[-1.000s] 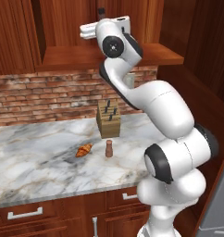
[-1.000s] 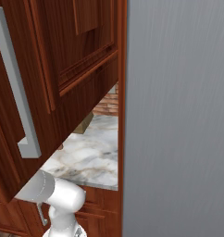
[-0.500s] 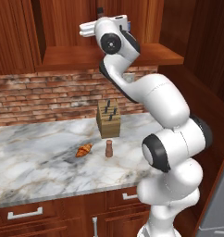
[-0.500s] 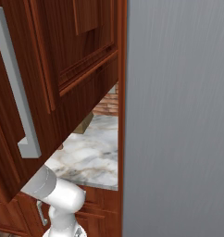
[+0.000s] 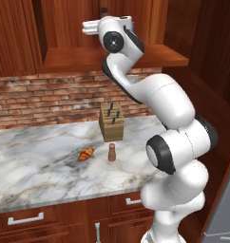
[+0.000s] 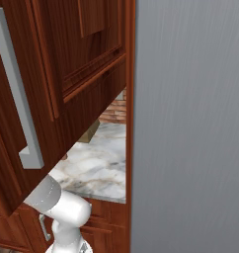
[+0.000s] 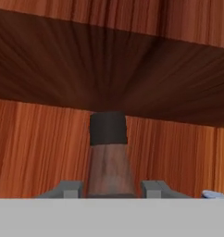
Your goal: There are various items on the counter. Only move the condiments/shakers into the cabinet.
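In the left base view, the white arm is seen raised high, with its hand reaching into the open reddish-brown wooden wall cabinet (image 5: 112,57) above its flat shelf board. A small dark cap (image 5: 104,9) is glimpsed just above the hand. On the long white-grey marble counter (image 5: 41,161) below, a short brown cylindrical shaker (image 5: 112,152) is shown upright, with a small golden-orange croissant (image 5: 86,154) near it to the left. A tan wooden knife block with black handles (image 5: 111,121) is placed behind them, against the red brick wall (image 5: 41,97).

In the right base view, a dark wooden door with a long silver handle (image 6: 18,99) is shown close up beside a tall grey panel (image 6: 190,123); a strip of marble is visible between them.

In the hand view, the two-finger gripper (image 7: 112,189) is seen clamped around a taller dark-brown black-capped bottle (image 7: 109,157), one finger on each side of its body. Wooden cabinet boards are seen behind it.
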Robot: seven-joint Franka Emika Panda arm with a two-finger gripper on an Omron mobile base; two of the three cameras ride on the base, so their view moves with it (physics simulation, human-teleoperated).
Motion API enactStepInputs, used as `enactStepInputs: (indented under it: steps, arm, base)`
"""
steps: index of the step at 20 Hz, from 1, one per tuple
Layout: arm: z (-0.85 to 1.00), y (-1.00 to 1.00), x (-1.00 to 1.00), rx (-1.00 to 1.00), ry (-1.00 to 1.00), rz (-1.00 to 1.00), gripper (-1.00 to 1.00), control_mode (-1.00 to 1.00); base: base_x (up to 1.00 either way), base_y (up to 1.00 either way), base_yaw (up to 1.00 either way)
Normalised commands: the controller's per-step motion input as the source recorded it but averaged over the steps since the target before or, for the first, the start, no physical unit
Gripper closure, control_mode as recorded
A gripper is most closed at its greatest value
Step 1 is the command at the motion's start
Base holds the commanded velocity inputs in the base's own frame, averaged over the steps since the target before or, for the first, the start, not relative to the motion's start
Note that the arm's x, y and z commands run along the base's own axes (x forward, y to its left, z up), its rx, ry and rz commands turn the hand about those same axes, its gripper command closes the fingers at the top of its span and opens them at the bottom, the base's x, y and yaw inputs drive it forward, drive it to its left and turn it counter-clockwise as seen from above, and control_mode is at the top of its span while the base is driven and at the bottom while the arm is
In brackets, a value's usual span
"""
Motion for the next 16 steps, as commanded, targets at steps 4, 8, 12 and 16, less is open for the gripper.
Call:
enactStepInputs:
  steps: [4, 8, 12, 16]
  arm:
    - [-0.16, -0.26, 0.02, 0.15, 0.0, 0.0, 1.0, -1.0]
    - [-0.16, -0.23, 0.02, 0.09, 0.0, 0.0, 1.0, -1.0]
    - [-0.08, -0.06, 0.1, 0.0, 0.0, 0.0, 1.0, -1.0]
    - [-0.13, 0.0, 0.35, 0.0, 0.0, 0.0, 1.0, -1.0]
  base:
    - [0.0, 0.0, 0.0]
    - [0.0, 0.0, 0.0]
    - [0.0, 0.0, 0.0]
    - [0.0, 0.0, 0.0]
